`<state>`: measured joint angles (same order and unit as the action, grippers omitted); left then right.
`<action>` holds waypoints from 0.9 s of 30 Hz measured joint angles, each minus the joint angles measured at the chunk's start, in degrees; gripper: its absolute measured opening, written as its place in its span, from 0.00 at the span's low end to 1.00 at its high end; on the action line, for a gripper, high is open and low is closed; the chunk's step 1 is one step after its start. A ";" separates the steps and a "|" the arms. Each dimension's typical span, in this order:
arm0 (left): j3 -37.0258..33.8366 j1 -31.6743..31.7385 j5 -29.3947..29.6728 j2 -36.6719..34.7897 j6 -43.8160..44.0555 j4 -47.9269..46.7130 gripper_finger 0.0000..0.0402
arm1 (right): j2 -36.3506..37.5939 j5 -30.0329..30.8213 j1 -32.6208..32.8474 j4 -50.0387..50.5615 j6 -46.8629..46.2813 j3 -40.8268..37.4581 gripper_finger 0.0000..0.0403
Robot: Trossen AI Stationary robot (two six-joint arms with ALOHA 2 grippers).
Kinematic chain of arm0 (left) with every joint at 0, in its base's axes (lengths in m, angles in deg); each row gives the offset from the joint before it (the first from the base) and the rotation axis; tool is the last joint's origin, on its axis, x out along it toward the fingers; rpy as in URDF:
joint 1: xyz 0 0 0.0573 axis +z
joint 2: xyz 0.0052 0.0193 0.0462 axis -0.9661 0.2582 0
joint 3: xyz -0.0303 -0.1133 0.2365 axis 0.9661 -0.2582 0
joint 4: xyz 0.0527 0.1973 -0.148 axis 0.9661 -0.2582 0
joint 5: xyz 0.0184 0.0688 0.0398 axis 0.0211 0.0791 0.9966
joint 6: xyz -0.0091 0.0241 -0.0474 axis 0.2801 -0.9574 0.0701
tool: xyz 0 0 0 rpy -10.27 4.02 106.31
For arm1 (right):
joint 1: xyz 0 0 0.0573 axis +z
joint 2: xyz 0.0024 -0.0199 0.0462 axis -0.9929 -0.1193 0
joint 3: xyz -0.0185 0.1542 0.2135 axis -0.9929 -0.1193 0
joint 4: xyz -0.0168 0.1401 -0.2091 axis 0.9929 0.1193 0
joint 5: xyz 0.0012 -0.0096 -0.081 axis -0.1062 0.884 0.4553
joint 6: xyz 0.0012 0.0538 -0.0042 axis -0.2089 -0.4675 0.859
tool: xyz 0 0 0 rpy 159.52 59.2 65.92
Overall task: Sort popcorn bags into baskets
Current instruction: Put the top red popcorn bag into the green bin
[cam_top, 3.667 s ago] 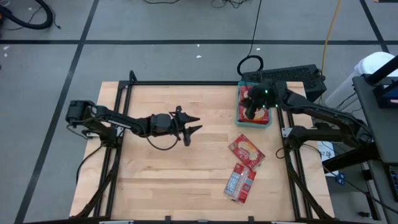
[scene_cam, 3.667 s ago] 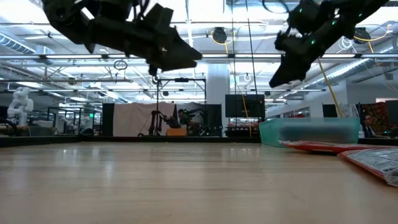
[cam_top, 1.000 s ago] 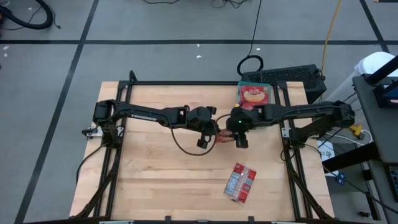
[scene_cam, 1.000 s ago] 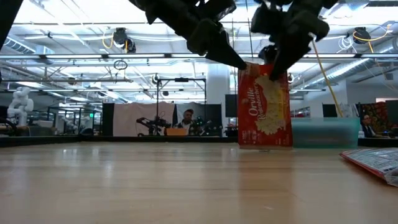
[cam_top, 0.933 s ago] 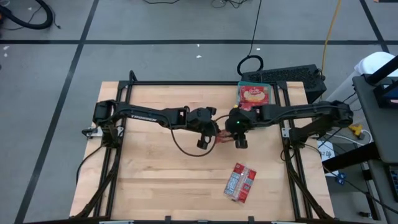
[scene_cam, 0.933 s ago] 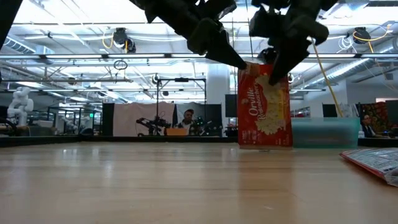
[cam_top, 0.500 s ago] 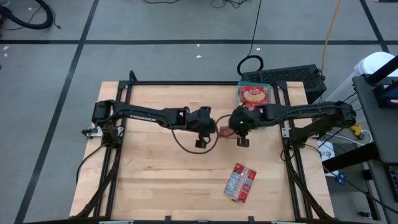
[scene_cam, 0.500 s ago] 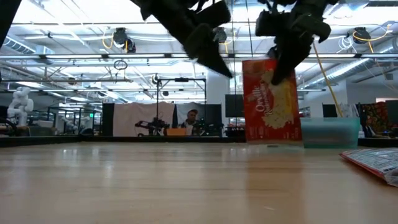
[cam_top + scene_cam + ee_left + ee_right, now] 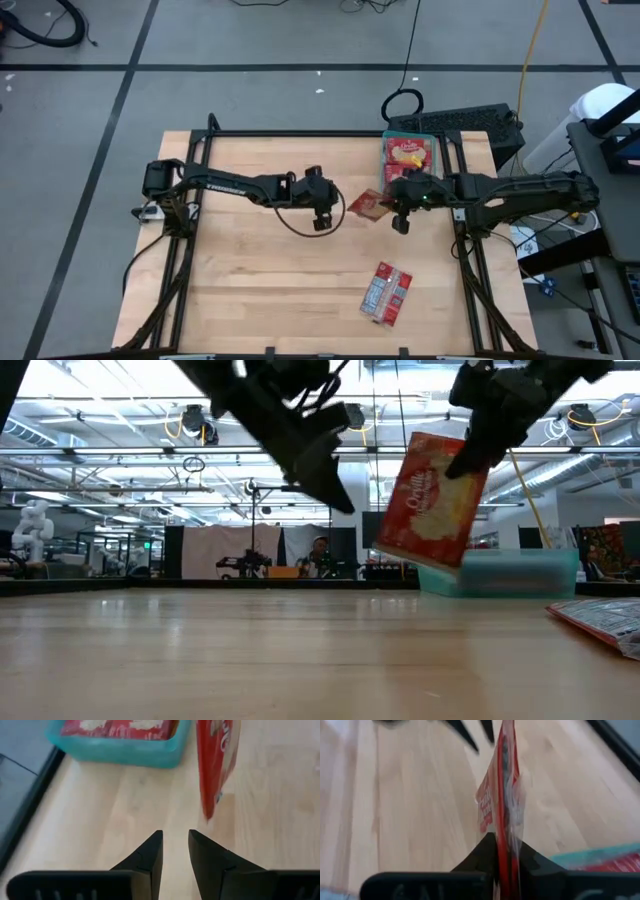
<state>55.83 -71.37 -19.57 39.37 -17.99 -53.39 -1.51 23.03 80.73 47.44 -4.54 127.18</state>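
A red popcorn bag [image 9: 368,205] with a cream popcorn picture hangs tilted in the air [image 9: 430,500], held by my right gripper [image 9: 393,210] just left of the teal basket [image 9: 408,178]. The basket sits at the table's far right edge and holds two other bags. My left gripper [image 9: 328,214] hovers open a short way left of the held bag and touches nothing; its wrist view shows its fingertips [image 9: 175,836] apart, with the bag [image 9: 215,765] and the basket [image 9: 120,750] beyond. One more bag lies flat on the near right of the table. My right gripper [image 9: 502,845] pinches the bag's upper edge [image 9: 468,460] between its two fingers, which come slanting down from the table's right side. The bag is lifted clear of the table and hangs tilted, its lower end [image 9: 400,550] swung toward the table's left.
A black keyboard-like box [image 9: 460,122] stands just beyond the basket, off the table's far right corner. The flat bag shows at the right edge of the low view [image 9: 600,615]. Bare wood stretches across the table's left and near parts.
My right gripper has carried the bag up and toward the table's right, toward the basket. The bag, which stood upright with its lower edge on the table, is now lifted clear and tilted. My left gripper has come off the bag's top corner and drawn back toward the left.
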 joint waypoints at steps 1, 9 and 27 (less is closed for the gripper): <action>-1.73 -0.10 -0.03 0.00 1.62 2.19 0.24 | 0.69 -0.02 0.00 -3.15 0.02 -1.86 0.04; -12.91 0.56 -0.02 -6.81 5.88 6.63 0.24 | 2.74 -0.18 -0.75 -36.14 6.69 -15.06 0.03; -43.04 3.71 -14.55 -22.83 9.06 63.94 0.39 | -5.81 -4.49 -2.58 -86.52 15.09 -24.14 0.03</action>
<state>12.79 -67.66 -34.13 16.54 -8.93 10.55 -7.32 18.54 78.16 -39.08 10.55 103.04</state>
